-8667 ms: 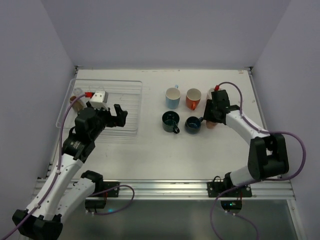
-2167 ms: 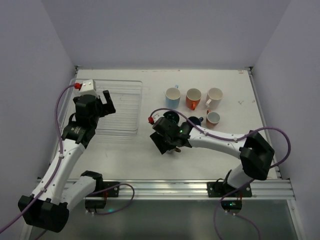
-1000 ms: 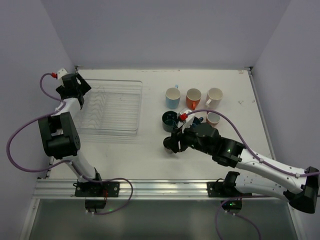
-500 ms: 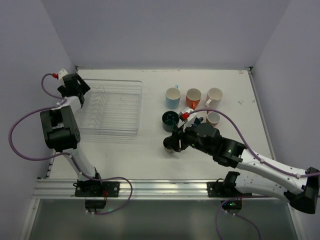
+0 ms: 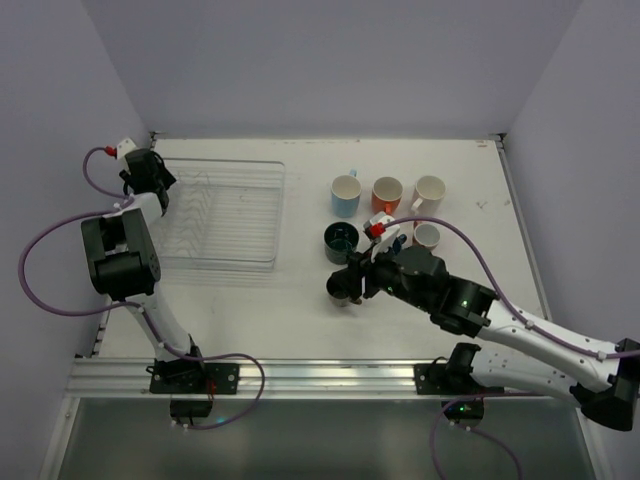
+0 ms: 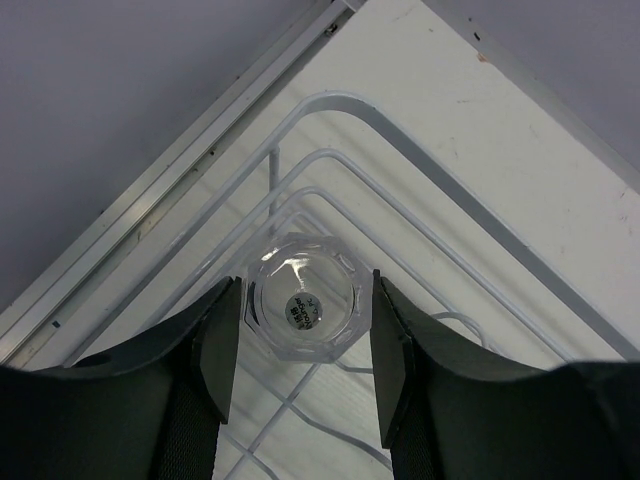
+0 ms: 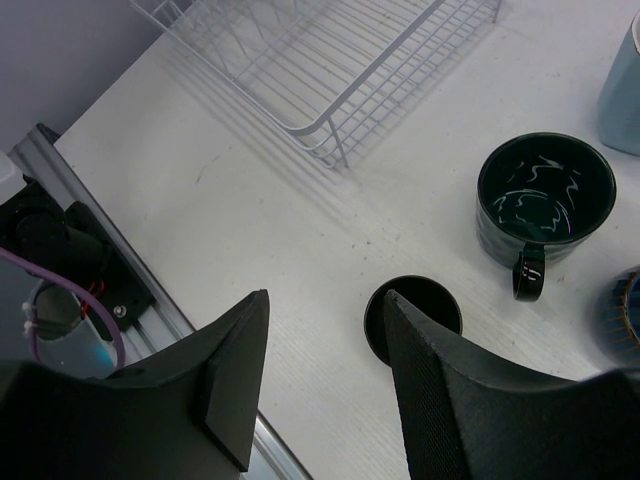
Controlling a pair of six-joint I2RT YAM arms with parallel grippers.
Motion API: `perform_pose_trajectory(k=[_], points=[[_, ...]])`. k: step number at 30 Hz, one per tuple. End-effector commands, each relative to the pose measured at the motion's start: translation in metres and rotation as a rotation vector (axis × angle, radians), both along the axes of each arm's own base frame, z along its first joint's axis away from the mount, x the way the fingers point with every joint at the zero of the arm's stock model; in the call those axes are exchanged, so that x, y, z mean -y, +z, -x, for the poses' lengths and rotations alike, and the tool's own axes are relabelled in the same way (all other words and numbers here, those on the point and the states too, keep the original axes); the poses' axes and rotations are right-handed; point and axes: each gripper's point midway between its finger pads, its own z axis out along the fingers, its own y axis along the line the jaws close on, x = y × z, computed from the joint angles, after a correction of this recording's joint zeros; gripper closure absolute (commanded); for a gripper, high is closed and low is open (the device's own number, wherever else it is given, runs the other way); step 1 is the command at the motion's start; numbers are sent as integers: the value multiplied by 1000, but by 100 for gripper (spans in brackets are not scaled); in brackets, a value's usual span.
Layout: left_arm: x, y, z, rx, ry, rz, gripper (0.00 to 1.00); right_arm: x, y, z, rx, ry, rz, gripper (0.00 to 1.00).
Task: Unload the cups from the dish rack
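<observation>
A clear glass cup stands in the far left corner of the wire dish rack. My left gripper is shut on it, one finger against each side; in the top view this gripper sits at that corner. The small dark brown cup stands upright on the table. My right gripper hovers part open well above it, and the cup shows partly behind the right finger, not between the jaws. The light blue, orange, white, pink and dark teal cups stand right of the rack.
A navy cup is half hidden behind the right arm's wrist. The dark teal mug stands close beyond the brown cup. The rack's near corner lies to the left. A metal rail runs along the table's near edge.
The left gripper has settled at the rack's far left corner round the glass. The right gripper has drawn slightly up and right, leaving the brown cup on the table.
</observation>
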Motion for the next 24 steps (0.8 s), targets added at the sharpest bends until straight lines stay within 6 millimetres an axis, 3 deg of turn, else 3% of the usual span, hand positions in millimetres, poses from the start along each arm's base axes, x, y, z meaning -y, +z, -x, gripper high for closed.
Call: perform_pose_trajectory(k=[1, 5, 11, 12, 14, 15, 17, 18, 19, 20, 22, 23, 24], points=[[-13, 21, -8, 69, 23, -50, 68, 4, 16, -6, 33, -43, -58, 48], [-9, 20, 0, 57, 15, -46, 84, 4, 23, -5, 39, -38, -74, 48], [2, 58, 13, 116, -6, -40, 99, -10, 43, -2, 38, 5, -144, 48], [3, 72, 16, 140, -7, -48, 100, -13, 48, -2, 40, 15, -161, 47], [6, 80, 24, 143, -7, -42, 100, -20, 56, 1, 30, 40, -201, 47], [9, 96, 28, 176, -16, -41, 100, -25, 62, 0, 33, 48, -223, 46], [16, 103, 36, 195, -27, -23, 100, -33, 69, 4, 20, 79, -256, 45], [20, 122, 42, 239, -34, -21, 100, -36, 74, 3, 19, 84, -270, 44], [26, 124, 47, 256, -41, 12, 100, -38, 78, 3, 14, 87, -281, 43], [31, 141, 55, 294, -45, 26, 100, -41, 83, 5, 7, 99, -297, 41], [47, 147, 64, 334, -75, 100, 100, -47, 100, 1, 18, 96, -358, 39], [57, 167, 73, 386, -103, 112, 100, -49, 104, 0, 12, 100, -374, 39], [70, 172, 77, 410, -138, 159, 100, -53, 115, 3, 16, 124, -405, 38]])
